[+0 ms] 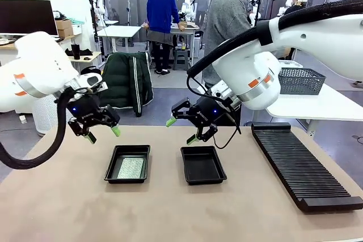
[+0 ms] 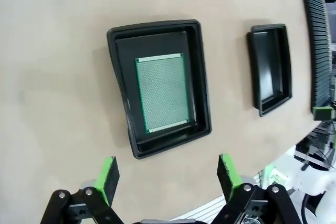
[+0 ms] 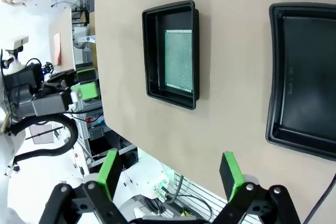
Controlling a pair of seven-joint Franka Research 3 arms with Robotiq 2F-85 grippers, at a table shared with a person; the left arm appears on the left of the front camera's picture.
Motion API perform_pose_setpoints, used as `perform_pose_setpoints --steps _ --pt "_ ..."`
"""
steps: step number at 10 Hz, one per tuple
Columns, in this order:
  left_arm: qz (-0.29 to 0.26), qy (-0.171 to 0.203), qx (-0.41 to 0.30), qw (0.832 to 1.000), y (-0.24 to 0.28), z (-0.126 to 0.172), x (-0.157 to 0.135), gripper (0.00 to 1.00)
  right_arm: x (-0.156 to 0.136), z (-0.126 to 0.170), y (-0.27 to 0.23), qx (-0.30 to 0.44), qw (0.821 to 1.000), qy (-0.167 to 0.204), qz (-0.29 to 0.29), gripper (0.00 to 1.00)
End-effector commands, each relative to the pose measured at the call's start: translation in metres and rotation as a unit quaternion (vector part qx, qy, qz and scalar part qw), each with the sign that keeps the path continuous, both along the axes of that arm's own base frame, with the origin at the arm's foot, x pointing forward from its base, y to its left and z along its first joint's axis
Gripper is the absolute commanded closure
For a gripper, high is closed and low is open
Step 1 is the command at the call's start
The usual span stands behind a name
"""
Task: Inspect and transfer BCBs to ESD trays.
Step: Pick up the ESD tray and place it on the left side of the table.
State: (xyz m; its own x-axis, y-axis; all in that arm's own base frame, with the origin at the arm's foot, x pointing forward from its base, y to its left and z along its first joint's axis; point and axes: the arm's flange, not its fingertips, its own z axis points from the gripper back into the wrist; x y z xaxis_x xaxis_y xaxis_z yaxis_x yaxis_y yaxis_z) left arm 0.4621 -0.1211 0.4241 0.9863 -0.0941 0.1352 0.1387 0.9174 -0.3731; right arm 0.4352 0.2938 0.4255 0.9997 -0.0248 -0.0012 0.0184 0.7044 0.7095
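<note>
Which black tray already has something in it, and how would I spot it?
On the beige table, left of a long ribbed rack, find the black ESD tray farther from it. It holds a green circuit board; its twin nearer the rack is empty.

The front camera sits at the robot-side edge of the table (image 1: 57, 208), facing 12 o'clock across it, mid-range. Each wrist camera looks down from close above, with the left gripper (image 2: 168, 174) and right gripper (image 3: 170, 171) at 6 o'clock in frame. All three views share the left ESD tray (image 1: 112, 165) and right ESD tray (image 1: 202, 165) — front and left wrist also share the rack (image 1: 300, 168).
</note>
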Motion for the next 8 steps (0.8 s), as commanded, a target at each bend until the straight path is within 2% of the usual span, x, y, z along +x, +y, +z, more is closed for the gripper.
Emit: perform_pose_setpoints --steps 1,5,8 --pt "0.012 -0.005 0.05 0.999 -0.015 -0.007 0.011 0.0 0.0 0.001 0.002 -0.001 1.0 0.0 -0.006 0.0" --pt "0.026 -0.017 0.103 0.994 -0.035 -0.041 0.023 0.0 0.0 0.001 0.002 -0.001 1.0 0.0 -0.006 0.0" --pt "0.046 -0.025 0.118 0.992 -0.043 -0.063 0.028 0.0 0.0 0.001 0.002 -0.001 1.0 0.0 -0.006 0.0"
